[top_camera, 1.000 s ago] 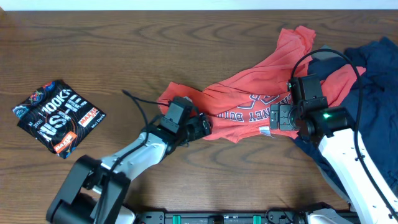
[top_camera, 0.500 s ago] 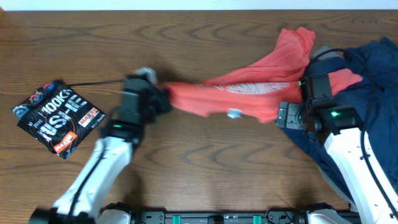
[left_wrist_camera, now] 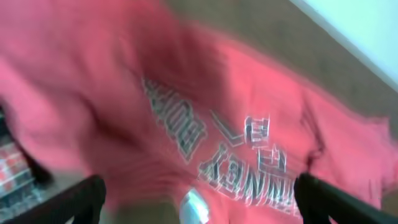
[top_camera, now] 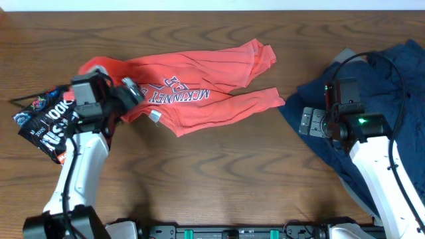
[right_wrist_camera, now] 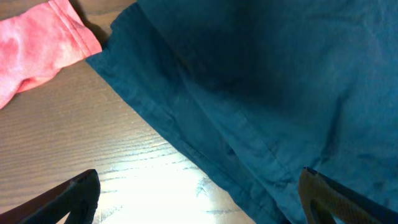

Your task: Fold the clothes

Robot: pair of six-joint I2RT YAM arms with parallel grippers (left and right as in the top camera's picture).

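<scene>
A red shirt (top_camera: 199, 93) with white lettering lies crumpled across the left middle of the table. My left gripper (top_camera: 129, 95) is at its left end, above the cloth. In the blurred left wrist view its fingers (left_wrist_camera: 199, 200) stand wide apart, with the red shirt (left_wrist_camera: 217, 124) filling the view below them. My right gripper (top_camera: 309, 123) is open and empty, over the left edge of the navy garment (top_camera: 392, 86). The right wrist view shows the fingers (right_wrist_camera: 199, 199) over wood, the navy cloth (right_wrist_camera: 280, 81), and a red sleeve end (right_wrist_camera: 37, 43).
A folded black printed garment (top_camera: 50, 123) lies at the left edge, partly under my left arm. The navy pile reaches the right table edge. Bare wood table (top_camera: 219, 172) runs along the front.
My left arm has swung far to the left and dragged the red shirt off the navy pile to the left middle. Its fingers now stand apart. The right arm has barely moved.
</scene>
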